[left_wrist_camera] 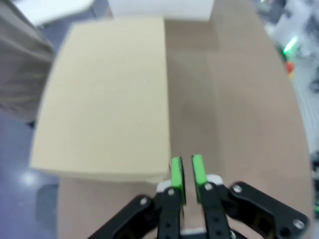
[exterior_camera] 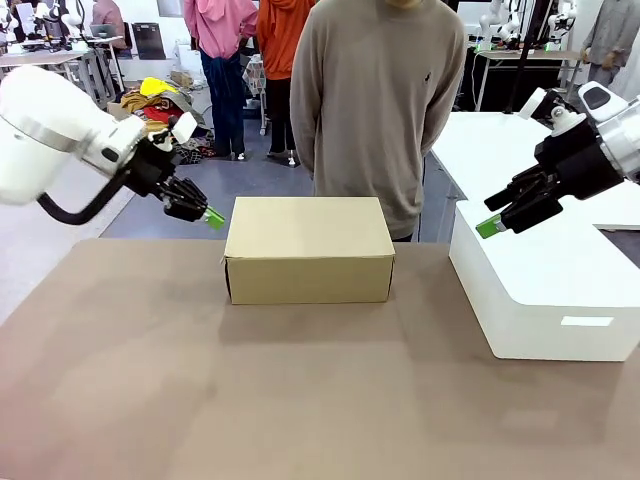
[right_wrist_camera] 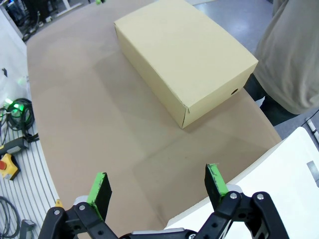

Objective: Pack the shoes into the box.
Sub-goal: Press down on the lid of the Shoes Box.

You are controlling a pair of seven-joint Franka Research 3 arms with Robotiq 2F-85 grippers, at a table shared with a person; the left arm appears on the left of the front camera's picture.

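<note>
The box (exterior_camera: 308,245) is tan cardboard and stands with its lid down at the far middle of the table; it also appears in the wrist views (left_wrist_camera: 104,94) (right_wrist_camera: 184,59). The shoes are hidden. My left gripper (exterior_camera: 213,218) hovers just off the box's upper left corner, above the near edge of the lid in its own view (left_wrist_camera: 187,172). Its green pads are almost together with only a thin gap and nothing between them. My right gripper (exterior_camera: 488,226) hangs open and empty over the white block, right of the box, jaws wide apart (right_wrist_camera: 158,184).
A large white block-shaped box (exterior_camera: 545,290) fills the table's right side. A person in a grey sweater (exterior_camera: 375,100) stands right behind the tan box. The brown table (exterior_camera: 300,400) has free room in front. Cables and a red button (right_wrist_camera: 10,164) lie beyond one table edge.
</note>
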